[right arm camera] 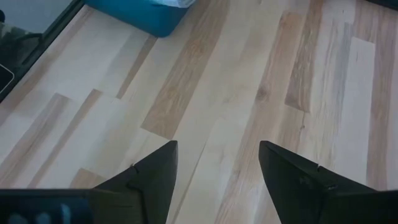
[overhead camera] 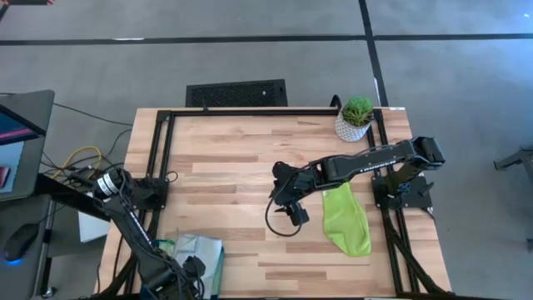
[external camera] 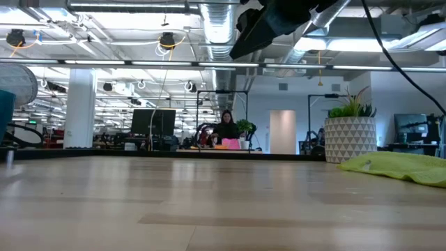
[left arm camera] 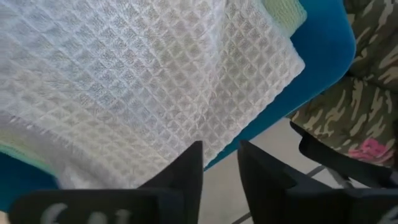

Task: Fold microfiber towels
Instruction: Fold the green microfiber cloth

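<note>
A lime green towel [overhead camera: 346,221] lies bunched on the table's right part; the low view shows it flat at the right [external camera: 401,166]. A pale grey-green waffle towel [left arm camera: 137,81] lies on top in the teal bin [left arm camera: 317,50] at the table's near left corner [overhead camera: 198,250], with another green cloth's edge [left arm camera: 286,12] under it. My left gripper [left arm camera: 221,165] points down over this towel's edge, fingers a little apart. My right gripper [right arm camera: 217,168] hangs open above the bare middle of the table [overhead camera: 293,215], left of the lime towel. My left gripper comes at the pale towel from above, near its corner [left arm camera: 273,68]. One fingertip [left arm camera: 194,152] stands in front of the towel's edge and the other over the bin's rim. I cannot tell whether either touches.
A potted plant [overhead camera: 356,121] stands at the far right corner. Black frame rails [overhead camera: 166,158] run along the table's edges. The teal bin's corner shows ahead of my right gripper [right arm camera: 143,15]. Bare wood lies across the middle and far left. A person sits far off in the room [external camera: 226,129].
</note>
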You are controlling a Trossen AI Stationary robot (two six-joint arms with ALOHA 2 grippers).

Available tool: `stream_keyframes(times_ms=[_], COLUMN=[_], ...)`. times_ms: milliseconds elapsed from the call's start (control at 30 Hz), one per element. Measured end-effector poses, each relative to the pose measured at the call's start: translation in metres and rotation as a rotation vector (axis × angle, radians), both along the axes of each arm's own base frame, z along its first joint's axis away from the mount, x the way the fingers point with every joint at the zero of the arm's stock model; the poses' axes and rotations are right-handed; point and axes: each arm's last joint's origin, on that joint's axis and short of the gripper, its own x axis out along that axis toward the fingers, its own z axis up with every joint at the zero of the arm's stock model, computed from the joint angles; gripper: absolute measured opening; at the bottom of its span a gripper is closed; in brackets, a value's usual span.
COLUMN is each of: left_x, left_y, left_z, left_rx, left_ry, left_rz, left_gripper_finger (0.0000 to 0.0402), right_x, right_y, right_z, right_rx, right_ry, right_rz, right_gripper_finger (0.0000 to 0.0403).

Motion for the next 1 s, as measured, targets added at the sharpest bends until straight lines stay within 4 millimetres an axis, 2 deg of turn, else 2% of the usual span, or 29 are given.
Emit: stream_keyframes(times_ms=[200, 300, 500, 667, 833, 933, 1000], left_x=[0.001, 0.002, 0.020, 0.040, 0.056, 0.062, 0.066], left_y=[0.001, 0.002, 0.014, 0.034, 0.049, 0.056, 0.060], left_z=[0.000, 0.000, 0.004, 0.009, 0.010, 0.010, 0.010], left_rx=[-0.021, -0.015, 0.111, 0.246, 0.373, 0.392, 0.396], left_ry=[0.013, 0.007, -0.165, -0.268, -0.365, -0.370, -0.368], left_rz=[-0.052, -0.063, -0.079, -0.137, -0.187, -0.188, -0.183], left_gripper_finger=[0.0136, 0.0146, 0.0149, 0.0149, 0.0149, 0.0149, 0.0149], right_x=[0.000, -0.008, -0.035, -0.063, -0.079, -0.090, -0.094], right_y=[0.000, -0.001, -0.007, -0.015, -0.017, -0.020, -0.022], right_z=[0.000, 0.005, 0.015, 0.016, -0.009, -0.035, -0.050], right_rx=[0.000, -0.011, -0.016, 0.006, 0.035, 0.025, -0.010], right_ry=[0.002, 0.031, 0.178, 0.393, 0.530, 0.626, 0.632], right_rz=[-0.002, 0.001, -0.027, -0.135, -0.248, -0.357, -0.432], right_gripper_finger=[0.0249, 0.0249, 0.0249, 0.0249, 0.0249, 0.0249, 0.0249])
